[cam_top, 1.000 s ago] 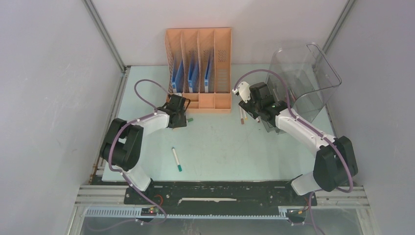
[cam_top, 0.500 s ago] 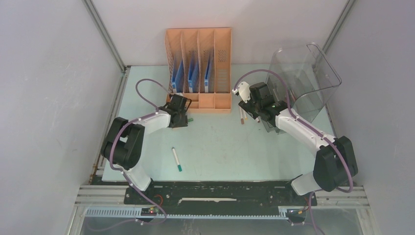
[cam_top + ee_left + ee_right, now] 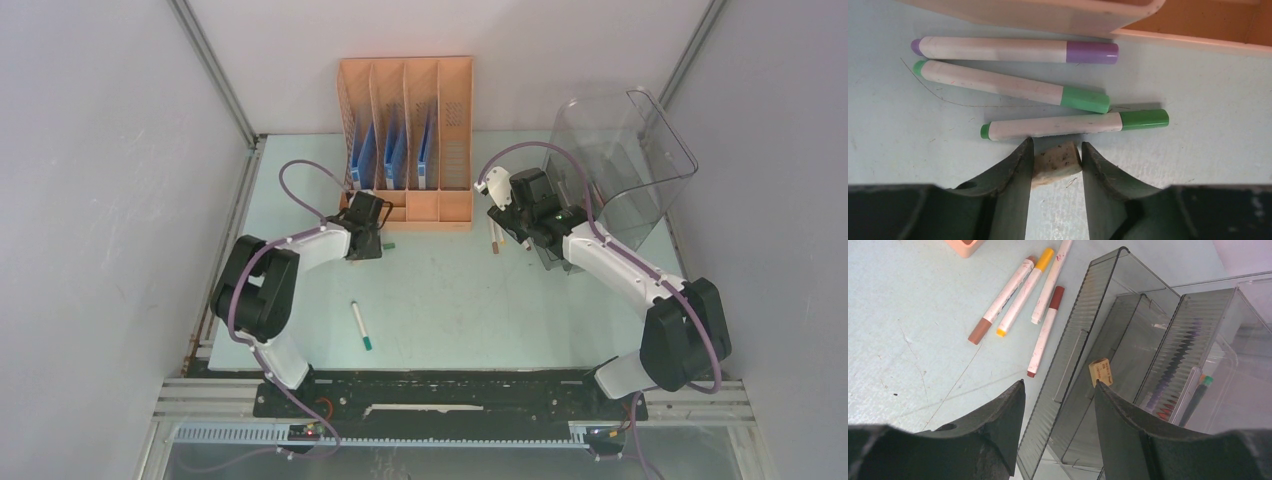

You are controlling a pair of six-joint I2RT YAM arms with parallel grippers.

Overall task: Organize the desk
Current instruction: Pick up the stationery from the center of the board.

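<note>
Near the front edge of the rack (image 3: 405,205) on the green desk (image 3: 450,300), left gripper (image 3: 1057,149) pinches an eraser (image 3: 1055,162) beside three markers (image 3: 1053,126); right gripper (image 3: 1057,390), jaws apart, holds nothing over the drawer (image 3: 1075,340) rim.

Your counter (image 3: 450,300) carries the rack (image 3: 405,130) at 12 o'clock and the bin (image 3: 620,160) at 2. Between them, four markers (image 3: 1025,292) lie close together. At 9 o'clock, by the rack's front, lie a purple marker (image 3: 1013,50), two green markers (image 3: 1008,86) and, just beside them, an eraser (image 3: 1055,162). A lone marker (image 3: 361,326) lies at 7.
</note>
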